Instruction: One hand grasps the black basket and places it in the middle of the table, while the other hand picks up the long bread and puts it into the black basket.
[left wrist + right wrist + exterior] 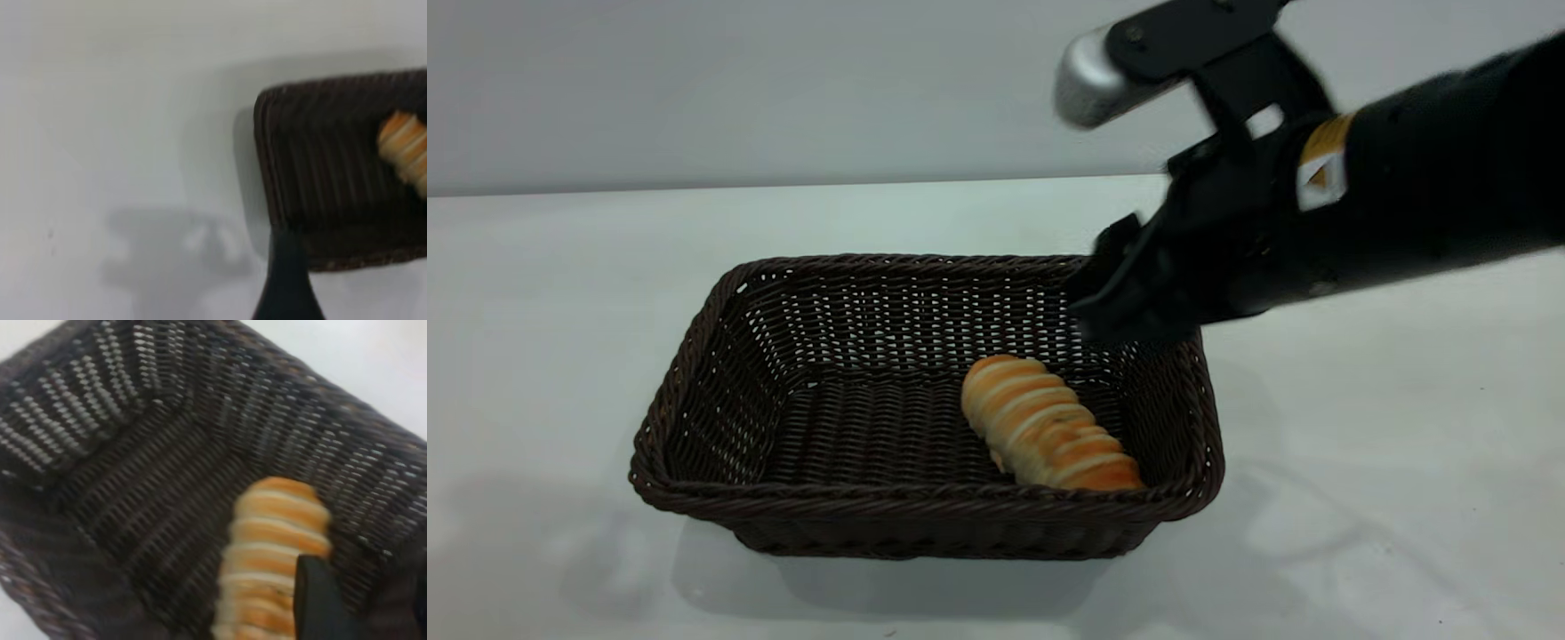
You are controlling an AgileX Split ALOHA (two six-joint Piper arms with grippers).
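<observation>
The black basket (925, 498) stands in the middle of the white table (560, 311). The long bread (1045, 427) lies inside it, against the right side wall, free of any gripper. My right gripper (1107, 298) hovers open and empty over the basket's far right corner. In the right wrist view one of its fingers (320, 600) shows in front of the bread's right edge. My left gripper is out of the exterior view. In the left wrist view one finger (287, 283) shows in front of a corner of the basket (320, 200), holding nothing; the bread (403, 150) shows there too.
Bare white tabletop surrounds the basket on all sides. A plain grey wall (738, 89) stands behind the table's far edge.
</observation>
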